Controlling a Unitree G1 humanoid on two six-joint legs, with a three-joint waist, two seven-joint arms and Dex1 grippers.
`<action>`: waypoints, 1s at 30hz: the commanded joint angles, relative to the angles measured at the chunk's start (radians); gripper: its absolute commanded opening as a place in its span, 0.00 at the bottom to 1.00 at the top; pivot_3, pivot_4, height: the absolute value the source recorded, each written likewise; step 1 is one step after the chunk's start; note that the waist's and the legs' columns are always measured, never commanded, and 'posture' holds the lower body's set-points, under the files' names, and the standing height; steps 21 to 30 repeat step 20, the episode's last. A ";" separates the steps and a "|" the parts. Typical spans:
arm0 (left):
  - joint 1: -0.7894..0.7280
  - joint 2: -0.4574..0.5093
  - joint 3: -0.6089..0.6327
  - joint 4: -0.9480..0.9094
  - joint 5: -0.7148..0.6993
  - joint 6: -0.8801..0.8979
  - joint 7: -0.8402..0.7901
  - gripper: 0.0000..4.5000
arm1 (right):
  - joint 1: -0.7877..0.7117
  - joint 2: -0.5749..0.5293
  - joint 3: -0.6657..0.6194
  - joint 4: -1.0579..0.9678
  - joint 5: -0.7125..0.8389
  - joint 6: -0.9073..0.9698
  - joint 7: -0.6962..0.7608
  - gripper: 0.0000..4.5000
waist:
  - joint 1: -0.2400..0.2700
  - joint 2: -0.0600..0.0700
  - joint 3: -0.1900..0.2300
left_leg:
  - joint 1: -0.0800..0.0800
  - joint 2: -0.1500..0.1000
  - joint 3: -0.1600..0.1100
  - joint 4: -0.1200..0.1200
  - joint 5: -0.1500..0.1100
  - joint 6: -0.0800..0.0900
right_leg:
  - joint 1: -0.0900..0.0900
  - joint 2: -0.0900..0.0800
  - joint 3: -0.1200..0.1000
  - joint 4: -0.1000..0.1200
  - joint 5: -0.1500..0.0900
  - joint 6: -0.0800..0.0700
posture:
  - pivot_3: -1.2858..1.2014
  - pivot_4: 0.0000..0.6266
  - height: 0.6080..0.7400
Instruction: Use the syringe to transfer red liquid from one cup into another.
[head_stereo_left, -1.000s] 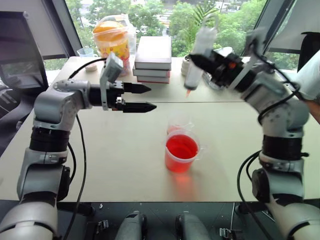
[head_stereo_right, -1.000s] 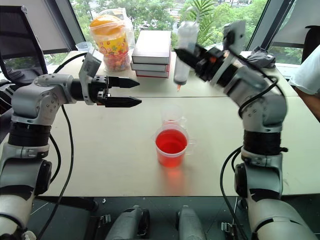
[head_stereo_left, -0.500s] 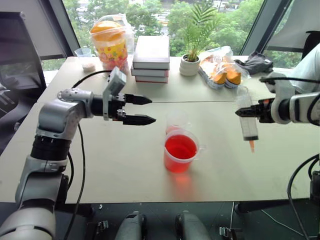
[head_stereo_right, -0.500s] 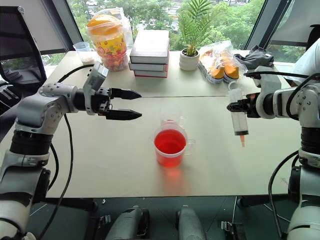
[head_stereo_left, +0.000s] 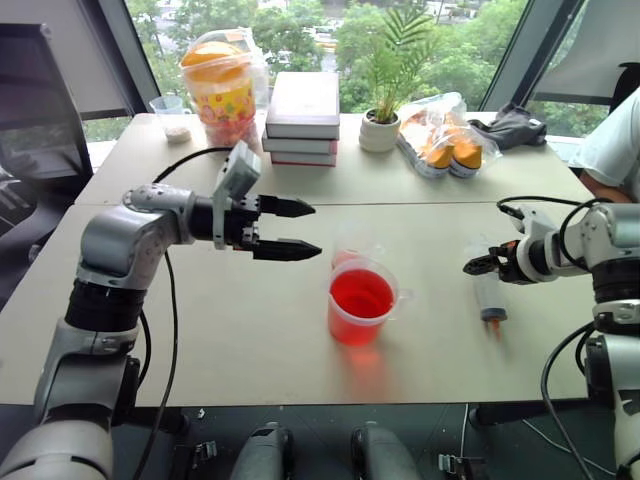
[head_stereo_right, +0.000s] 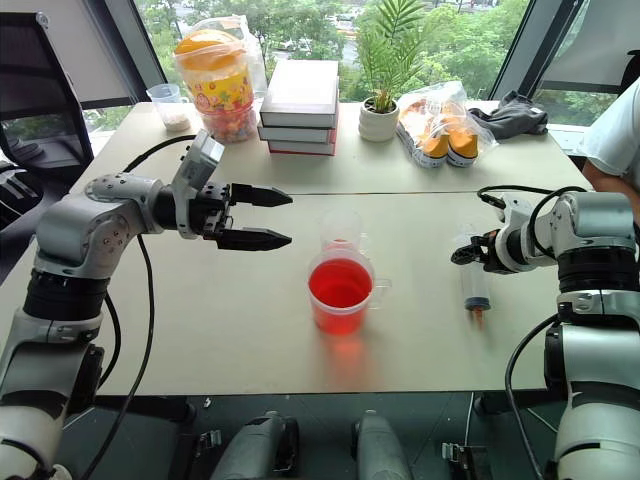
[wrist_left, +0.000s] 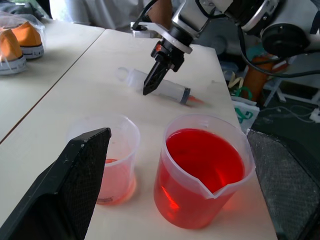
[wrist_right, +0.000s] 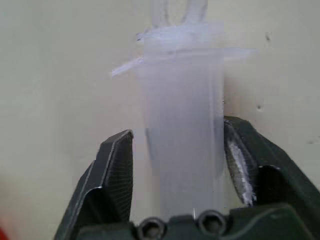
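Note:
The syringe (head_stereo_left: 488, 295) lies flat on the table at the right, its orange tip toward the front edge. My right gripper (head_stereo_left: 474, 266) points down over its barrel, open. In the right wrist view the fingers (wrist_right: 117, 165) stand on either side of the barrel (wrist_right: 182, 125), with a gap on one side. The wide beaker of red liquid (head_stereo_left: 361, 305) stands mid-table. The narrower clear cup (head_stereo_left: 352, 243) stands just behind it with a little red at its bottom (wrist_left: 112, 175). My left gripper (head_stereo_left: 295, 228) hangs open above the table, left of both cups.
Along the back stand a stack of books (head_stereo_left: 305, 105), a jar of snacks (head_stereo_left: 220, 80), a potted plant (head_stereo_left: 385, 120), a bag with orange items (head_stereo_left: 445, 140) and a small cup with white grains (head_stereo_left: 175, 118). A person's sleeve (head_stereo_left: 615, 150) shows at the right edge.
My right arm swung down and to the right with the syringe. It went from upright in a shut grip to lying on the table, and the fingers have opened. The left gripper moved only a little.

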 joint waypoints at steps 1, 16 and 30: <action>-0.001 0.014 0.033 -0.032 -0.033 0.014 0.006 1.00 | -0.022 -0.013 -0.025 -0.014 -0.012 -0.010 0.020 0.98 | 0.001 0.000 0.000 | 0.000 0.000 0.000 0.000 0.000 0.000 | 0.000 0.000 0.000 0.000 0.000 0.000 | 0.52 0.24 1.00; 0.018 0.044 0.030 -0.024 -0.029 -0.010 0.002 1.00 | 0.378 -0.450 -0.197 -0.844 0.198 -0.194 0.466 0.98 | 0.003 0.000 0.000 | 0.000 0.000 -0.001 0.001 -0.001 0.001 | 0.000 0.000 0.000 0.000 0.000 0.001 | 0.52 0.24 1.00; 0.034 0.052 0.031 -0.028 -0.027 -0.016 0.004 1.00 | 0.552 -0.450 -0.427 -0.997 0.268 -0.221 0.554 0.98 | 0.005 0.000 0.000 | 0.002 0.001 -0.001 0.001 -0.001 0.001 | 0.002 0.000 0.000 0.000 0.000 0.001 | 0.52 0.24 1.00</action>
